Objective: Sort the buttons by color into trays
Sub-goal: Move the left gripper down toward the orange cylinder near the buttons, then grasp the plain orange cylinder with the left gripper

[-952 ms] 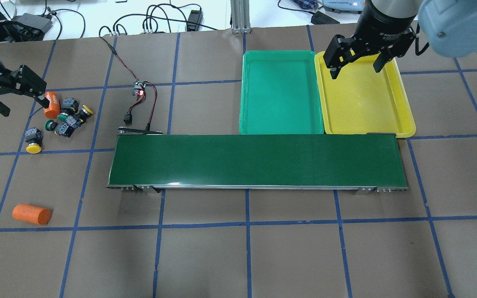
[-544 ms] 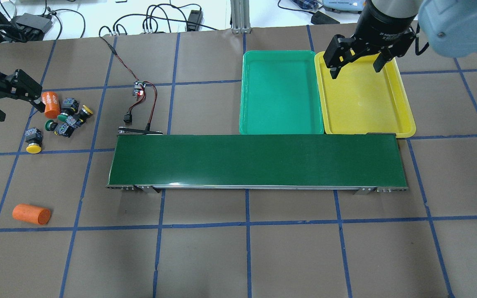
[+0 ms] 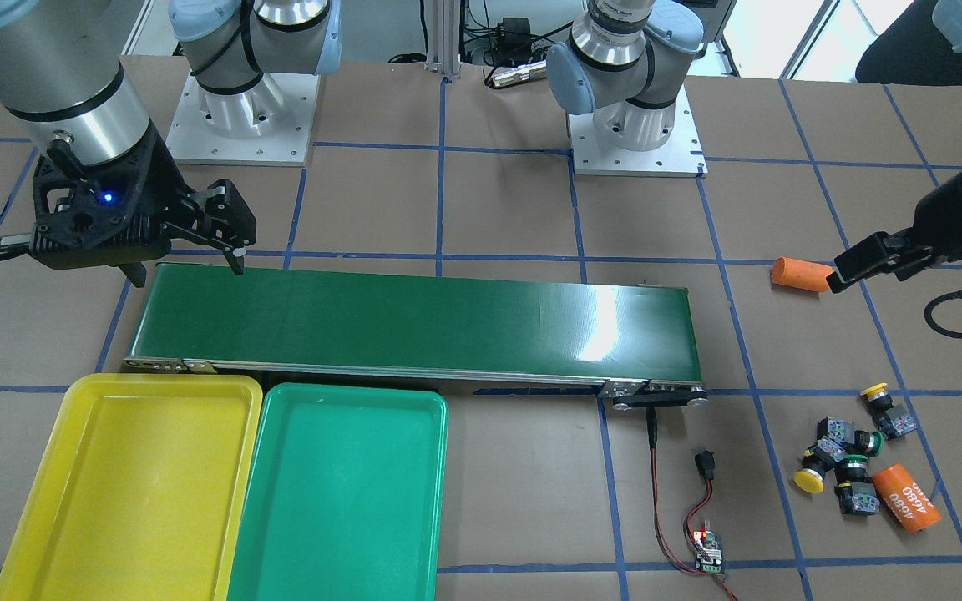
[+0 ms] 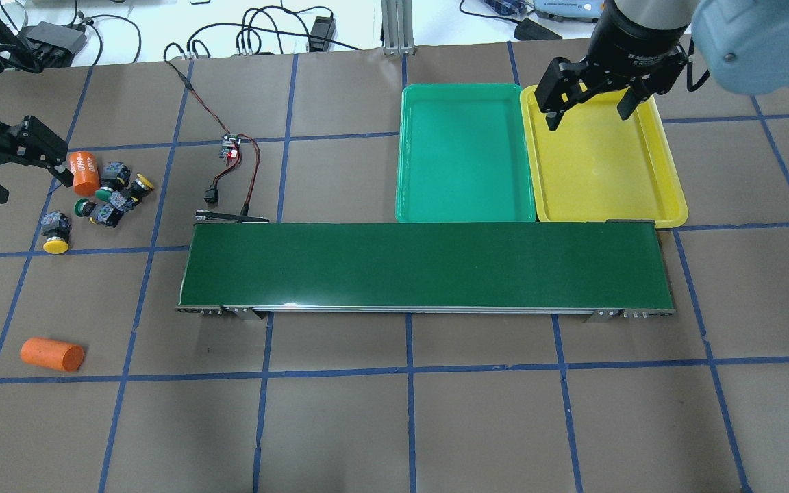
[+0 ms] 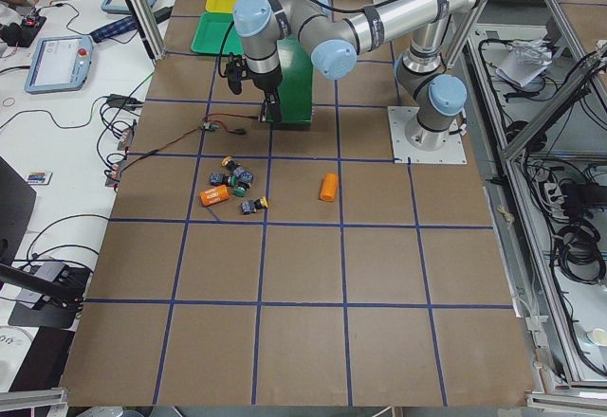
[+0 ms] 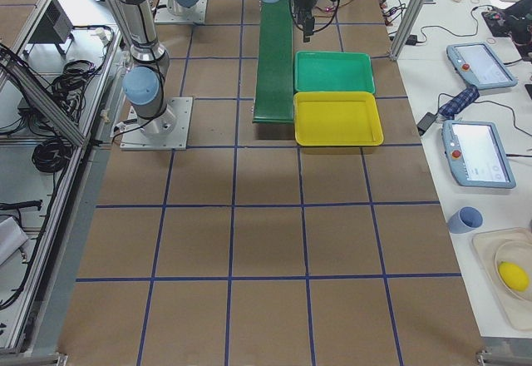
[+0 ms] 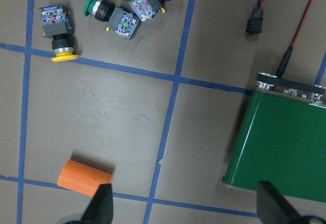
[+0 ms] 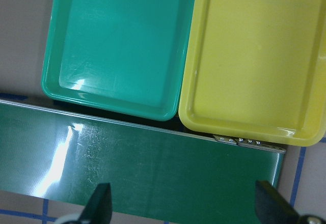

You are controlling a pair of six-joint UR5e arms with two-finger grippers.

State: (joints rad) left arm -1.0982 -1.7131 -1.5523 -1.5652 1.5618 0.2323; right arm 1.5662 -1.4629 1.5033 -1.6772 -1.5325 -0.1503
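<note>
We see the left gripper (image 4: 28,181) hanging above the tabletop (image 4: 340,424), fingers spread wide with nothing between them. One yellow-capped button (image 4: 57,244) lies alone just below it. On its conveyor belt (image 4: 425,263) side, the second yellow-capped button (image 4: 142,183) and two green-capped buttons (image 4: 81,207) huddle beside the orange cylinder marked 4680 (image 4: 83,172). One finger seems to overlap that cylinder, but they do not touch. The right gripper (image 4: 590,118), fingers apart and holding nothing, hovers over the yellow tray (image 4: 600,178), with the green tray (image 4: 463,157) alongside.
</note>
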